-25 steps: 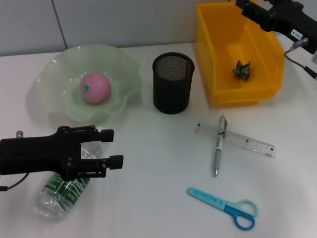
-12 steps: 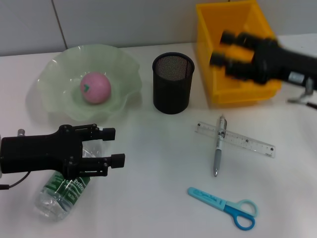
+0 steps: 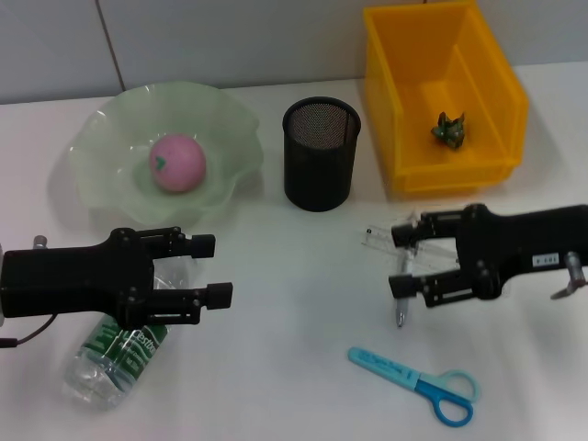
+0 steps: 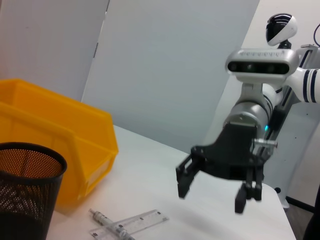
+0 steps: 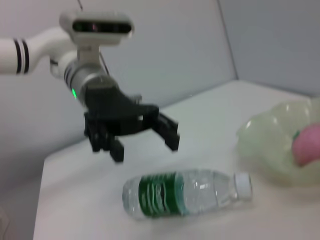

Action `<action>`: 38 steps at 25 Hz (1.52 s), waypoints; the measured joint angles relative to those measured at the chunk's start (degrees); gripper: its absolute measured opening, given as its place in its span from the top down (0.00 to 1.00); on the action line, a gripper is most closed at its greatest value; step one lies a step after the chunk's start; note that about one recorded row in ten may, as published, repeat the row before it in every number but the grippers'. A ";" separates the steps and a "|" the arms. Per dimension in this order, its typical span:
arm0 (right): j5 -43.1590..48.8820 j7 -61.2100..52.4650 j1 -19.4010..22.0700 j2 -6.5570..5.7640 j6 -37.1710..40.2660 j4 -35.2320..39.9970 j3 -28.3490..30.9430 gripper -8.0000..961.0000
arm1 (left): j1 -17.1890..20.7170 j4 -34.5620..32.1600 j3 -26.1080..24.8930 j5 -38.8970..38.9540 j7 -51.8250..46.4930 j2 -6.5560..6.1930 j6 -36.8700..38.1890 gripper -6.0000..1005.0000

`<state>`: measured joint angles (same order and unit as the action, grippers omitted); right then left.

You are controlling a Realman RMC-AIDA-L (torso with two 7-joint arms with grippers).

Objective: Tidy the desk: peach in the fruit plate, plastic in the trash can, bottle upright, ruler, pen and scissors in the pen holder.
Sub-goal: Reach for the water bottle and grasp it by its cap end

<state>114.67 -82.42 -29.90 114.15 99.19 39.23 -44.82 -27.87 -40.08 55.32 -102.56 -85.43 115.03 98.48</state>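
A white desk seen from above, described from the robot's left to its right. At the far left, the left gripper hangs with its two black fingers spread apart, just above a clear plastic bottle with a green label that lies on its side near the front edge of the desk. In the right wrist view the same bottle lies flat with its white cap toward the plate, and the left gripper hovers over it, holding nothing. Behind the bottle stands a pale green, wavy-edged fruit plate with a pink peach resting in its middle. Toward the centre, a black mesh pen holder stands upright on the desk. To its right, against the back wall, is a yellow trash can with a small green crumpled piece of plastic lying inside it. In front of the bin, the right gripper reaches in from the right, its fingers apart, directly over a clear ruler and a pen lying crossed over it; the arm covers most of the ruler and the upper part of the pen. Nearer the front edge, right of centre, light blue scissors lie flat, well apart from the gripper.
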 joint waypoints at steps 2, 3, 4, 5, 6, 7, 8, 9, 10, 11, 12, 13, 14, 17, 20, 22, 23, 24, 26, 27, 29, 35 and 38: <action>1.21 0.21 0.00 0.19 -0.23 0.01 0.00 0.19 | 0.00 0.00 -0.03 -0.05 -0.01 -0.16 -0.12 0.23; 1.56 0.32 0.03 0.27 -0.29 0.02 0.00 0.19 | 0.00 0.00 -0.04 -0.06 -0.03 -0.27 -0.20 0.23; 1.70 0.37 0.09 0.32 -0.31 0.02 0.00 0.19 | 0.00 0.00 -0.04 -0.06 -0.03 -0.27 -0.20 0.23; 1.76 0.40 0.13 0.33 -0.32 0.03 0.00 0.19 | 0.06 -0.12 0.08 -0.08 -0.05 -0.38 -0.34 0.23; 1.79 0.42 0.15 0.34 -0.33 0.04 0.00 0.19 | 0.07 -0.26 0.11 -0.08 -0.11 -0.40 -0.40 0.23; 1.82 0.42 0.15 0.34 -0.33 0.05 0.00 0.19 | 0.07 -0.26 0.11 -0.08 -0.11 -0.40 -0.40 0.23; 1.84 0.42 0.16 0.35 -0.34 0.05 0.00 0.19 | 0.07 -0.92 0.12 -0.08 -0.60 -0.46 -0.21 0.23; 1.89 0.43 0.17 0.37 -0.41 0.06 0.00 0.19 | 0.07 -0.92 0.12 -0.08 -0.60 -0.46 -0.21 0.23; 1.92 0.43 0.17 0.40 -0.46 0.07 0.01 0.19 | 0.07 -0.92 0.12 -0.08 -0.60 -0.46 -0.21 0.23; 1.96 0.44 0.18 0.42 -0.51 0.06 0.00 0.19 | -0.23 -2.81 -0.04 0.02 -2.96 -0.51 0.66 0.23; 1.97 0.44 0.18 0.44 -0.55 0.07 0.01 0.19 | -0.44 -4.96 0.07 0.02 -5.74 -0.47 0.99 0.23; 1.99 0.44 0.18 0.47 -0.56 0.06 0.00 0.19 | -0.44 -4.96 0.07 0.02 -5.74 -0.47 0.99 0.23; 2.01 0.43 0.19 0.46 -0.57 0.07 0.01 0.19 | -0.68 -7.08 0.40 -0.12 -8.53 -0.35 1.10 0.23; 2.10 0.37 0.19 0.46 -0.56 0.22 0.00 0.19 | -0.68 -7.08 0.40 -0.12 -8.53 -0.35 1.10 0.23; 2.42 0.19 0.29 0.40 -0.33 1.01 0.00 0.19 | -3.64 -17.11 2.09 -6.31 -24.18 0.65 1.17 0.23; 2.69 0.17 0.36 0.43 -0.28 1.37 0.00 0.19 | -3.64 -17.11 2.09 -6.31 -24.18 0.65 1.17 0.23; 2.79 0.17 0.38 0.44 -0.26 1.43 0.00 0.19 | -4.92 -19.21 2.14 -9.08 -27.99 1.02 1.17 0.23; 2.86 0.16 0.38 0.45 -0.25 1.46 0.00 0.19 | -7.87 -21.65 2.15 -14.73 -35.09 1.80 1.21 0.23; 2.91 0.15 0.38 0.44 -0.24 1.47 0.00 0.19 | -9.31 -22.46 2.16 -17.91 -38.45 2.05 1.24 0.23; 2.92 0.15 0.38 0.42 -0.24 1.47 0.00 0.19 | -9.31 -22.46 2.16 -17.91 -38.45 2.05 1.24 0.23; 3.07 0.14 0.38 0.31 -0.24 1.48 0.00 0.19 | -13.20 -23.19 2.19 -24.85 -45.61 2.62 1.45 0.23; 3.63 0.12 0.43 0.22 -0.15 1.89 0.07 0.19 | -18.43 -22.90 3.20 -34.83 -54.23 3.13 1.79 0.23; 3.69 0.20 0.50 0.20 -0.14 1.95 0.07 0.19 | -20.20 -22.57 5.84 -38.03 -57.76 3.31 1.57 0.23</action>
<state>118.36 -82.22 -29.39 114.35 99.05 41.18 -44.76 -48.07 -62.64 61.16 -140.59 -143.19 118.34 100.05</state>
